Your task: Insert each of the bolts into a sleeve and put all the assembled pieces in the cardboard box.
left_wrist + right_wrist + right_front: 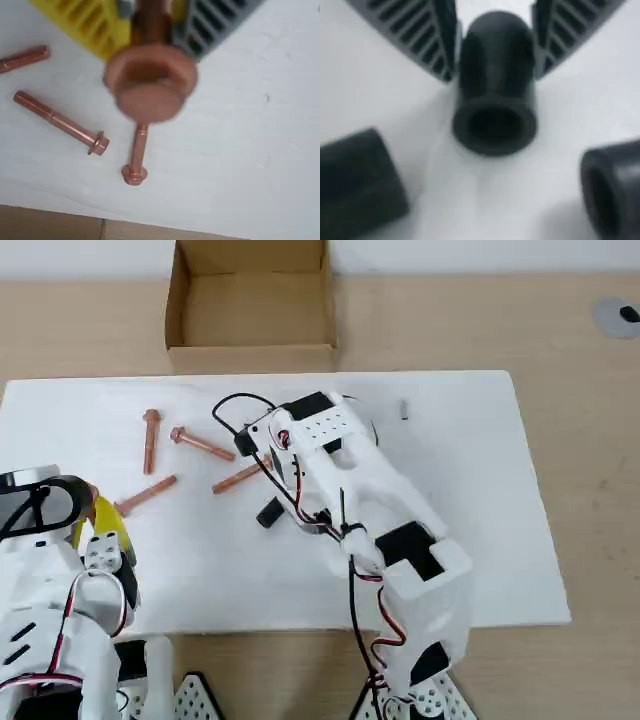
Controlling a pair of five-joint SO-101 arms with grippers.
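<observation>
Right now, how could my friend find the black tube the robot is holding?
Start at the white sheet on the table, then find the right gripper above it. The black sleeve sits clamped between its ribbed fingers. Two more sleeves lie beside it, but nothing grips those.

Held bolt (150, 82): head was blurred, shank cut off by the picture's edge. Second bolt (22, 57): cut off likewise. Gripped sleeve (495, 100), one loose sleeve (360, 185) and another loose sleeve (615, 192): all were blurred (the loose pair also cropped). Dark speck (404, 410) near the far edge of the white sheet (480, 540): was too small to identify. Cardboard box (250, 358): far side was cut off.
</observation>
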